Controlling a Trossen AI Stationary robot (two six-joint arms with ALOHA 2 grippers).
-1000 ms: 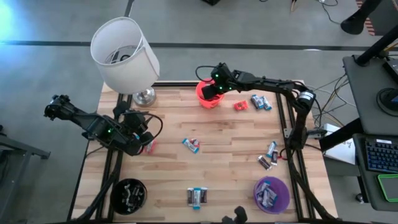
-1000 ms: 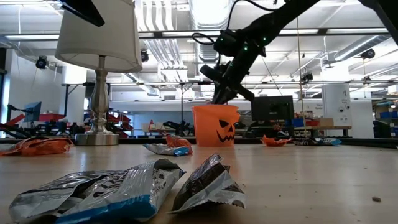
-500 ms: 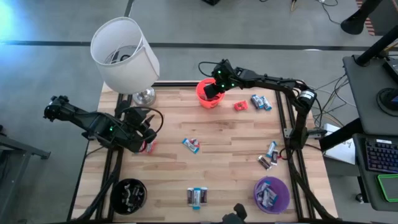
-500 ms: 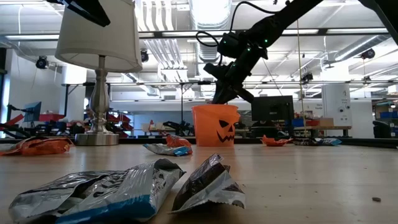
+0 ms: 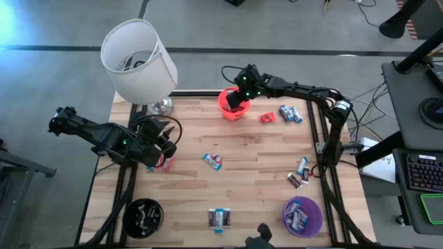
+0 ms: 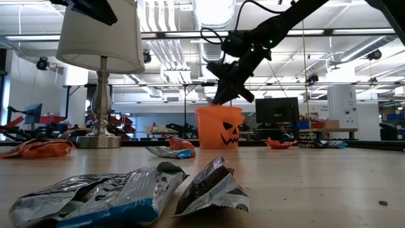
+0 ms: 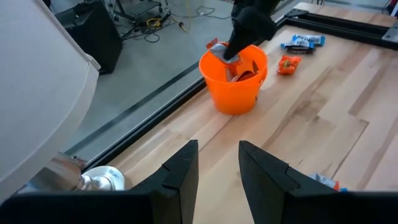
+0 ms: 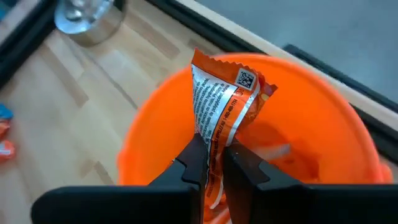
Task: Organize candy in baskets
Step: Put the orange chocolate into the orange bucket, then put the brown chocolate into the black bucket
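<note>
While pinched in right claw [image 8: 211,163], orange candy [image 8: 222,106], above orange basket [image 8: 323,143]

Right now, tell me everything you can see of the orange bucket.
The orange bucket is a small round cup of smooth, plastic-looking material; the low view shows a black jack-o'-lantern face on its side. It stands upright on the wooden table near the far edge, right of the lamp base. The right gripper hangs over its open mouth, shut on an orange candy wrapper. Orange wrappers seem to lie inside already.
</note>
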